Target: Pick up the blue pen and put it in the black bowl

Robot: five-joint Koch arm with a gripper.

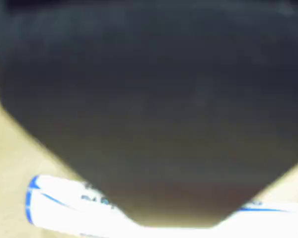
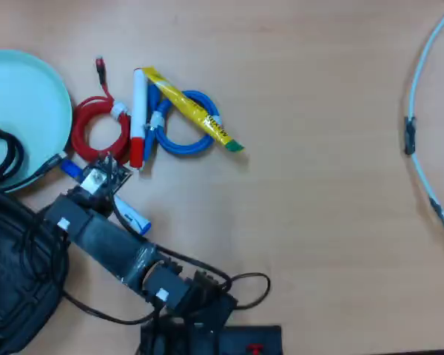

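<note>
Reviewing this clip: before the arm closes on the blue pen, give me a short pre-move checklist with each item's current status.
1. Gripper over the blue pen: ok, the arm head sits above its middle in the overhead view.
2. Pen lying flat on the table: ok.
3. Jaws open around the barrel: cannot tell; the wrist view is blurred, dark and blocked.
4. Neighbours clear of the grasp: not ok, the red-capped marker and red cable coil lie very close.
5. Black bowl free to receive: cannot tell; the arm and cables overlap it.
</note>
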